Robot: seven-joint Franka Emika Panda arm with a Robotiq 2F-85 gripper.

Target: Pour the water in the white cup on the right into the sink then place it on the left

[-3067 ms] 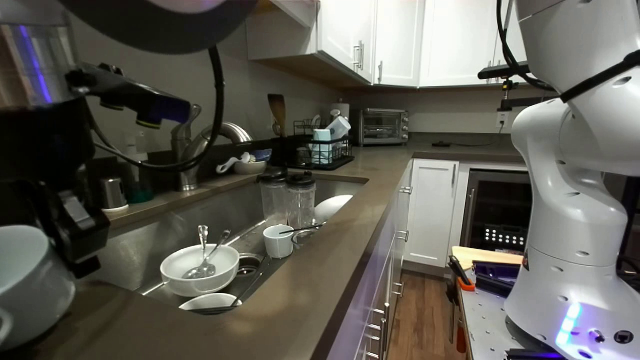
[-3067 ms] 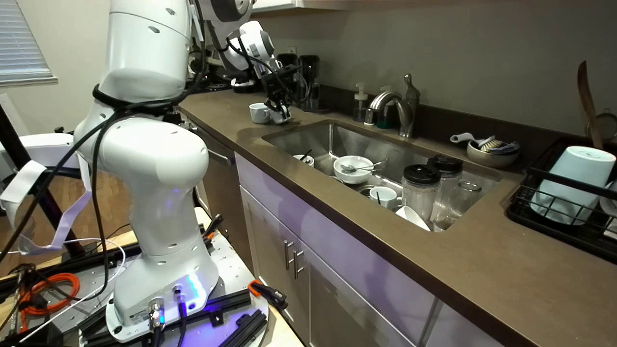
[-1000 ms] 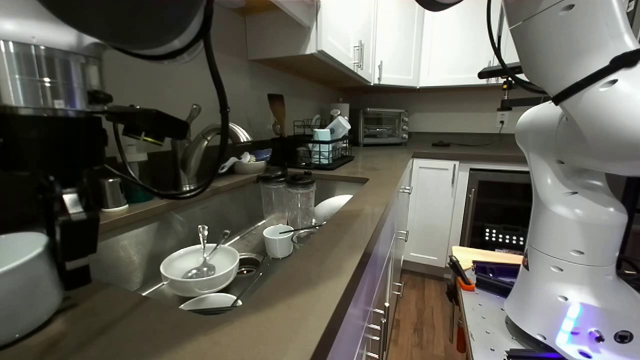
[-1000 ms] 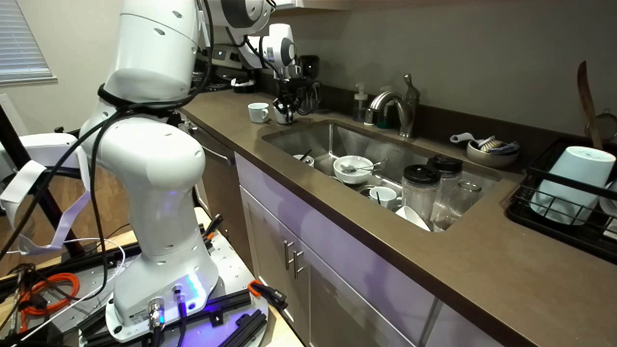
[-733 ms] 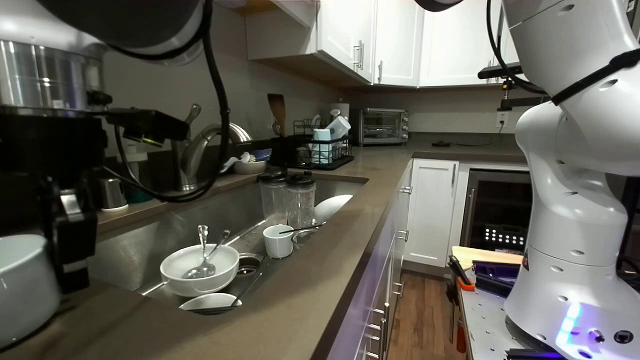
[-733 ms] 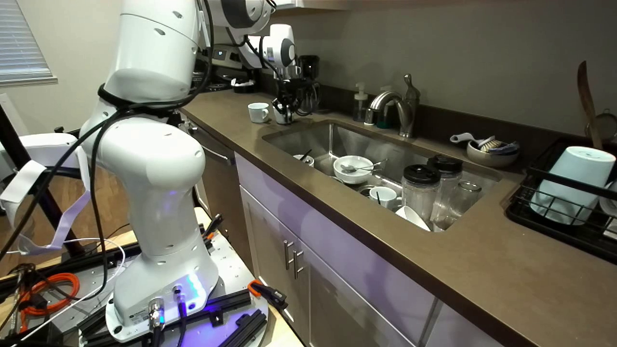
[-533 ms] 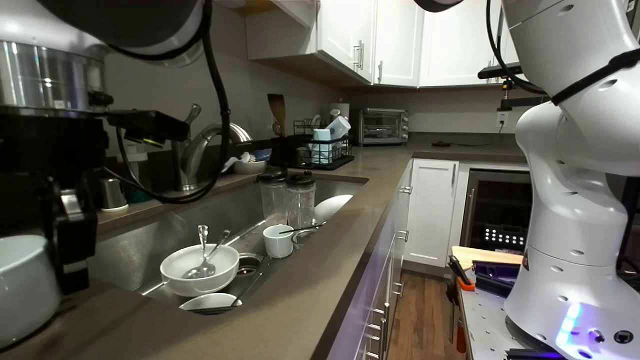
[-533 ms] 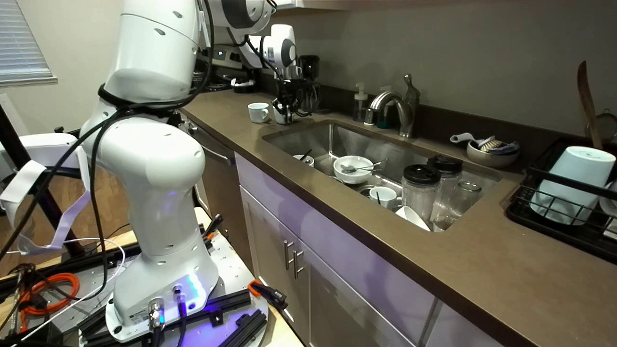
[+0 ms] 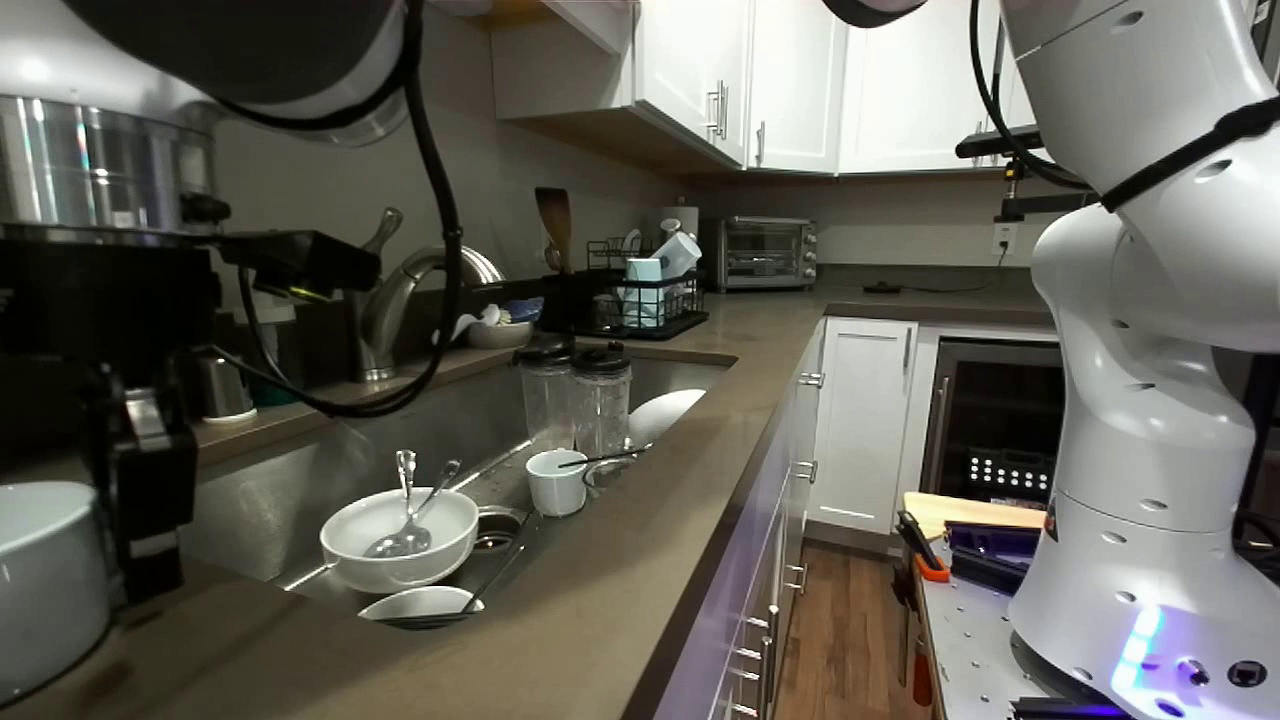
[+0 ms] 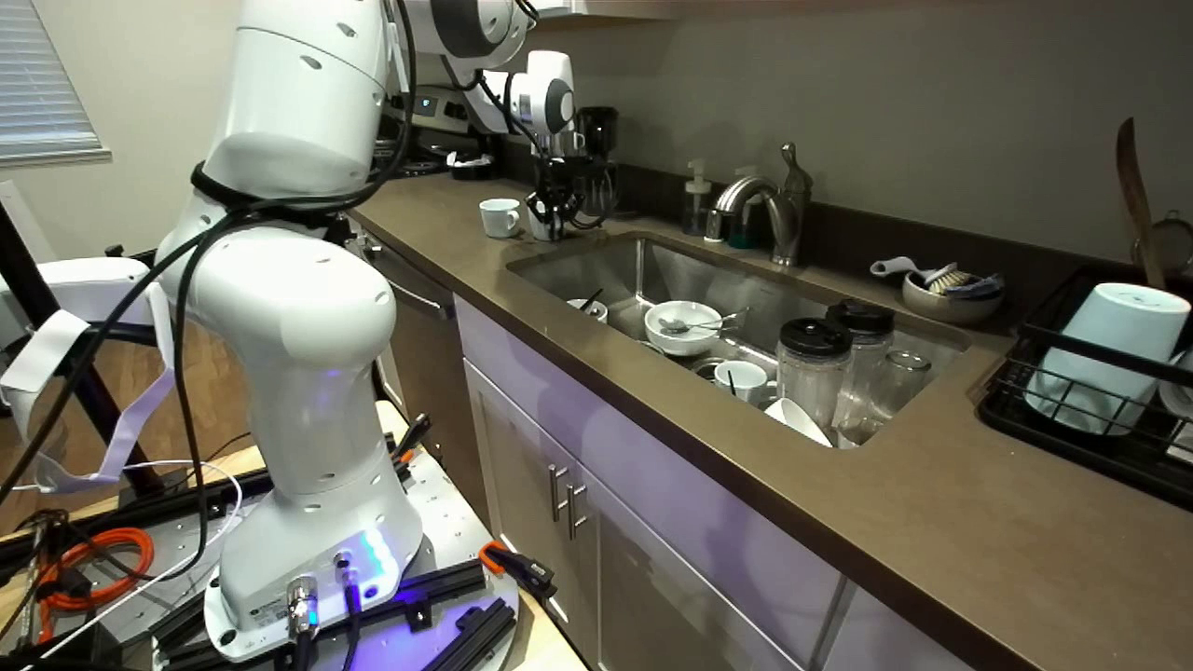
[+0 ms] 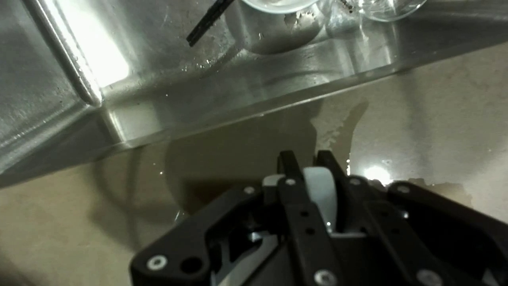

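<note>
The glossy white cup [image 9: 45,590] stands upright at the counter's near end in an exterior view; whether its base touches the counter is unclear. In an exterior view the cup [image 10: 539,224] is partly hidden behind my gripper [image 10: 552,216], beside the sink's [image 10: 610,270] end. In the wrist view a pale strip of the cup [image 11: 320,194] lies between the fingers of my gripper [image 11: 305,157], which is closed on it. The cup's inside bottom is hidden. The sink [image 9: 250,510] lies just beyond the gripper.
A similar white mug with a loop handle [image 10: 498,218] stands close beside the held cup. The sink holds a white bowl with spoons [image 9: 400,540], a white mug [image 9: 556,483] and lidded clear jars [image 9: 602,410]. A faucet [image 10: 755,191] arches over it. Wet patches [image 11: 345,127] show on the counter.
Over three seconds my gripper has turned from slanted to pointing straight down, and the cup has gone from tilted to upright. In the last half second both have sunk slightly.
</note>
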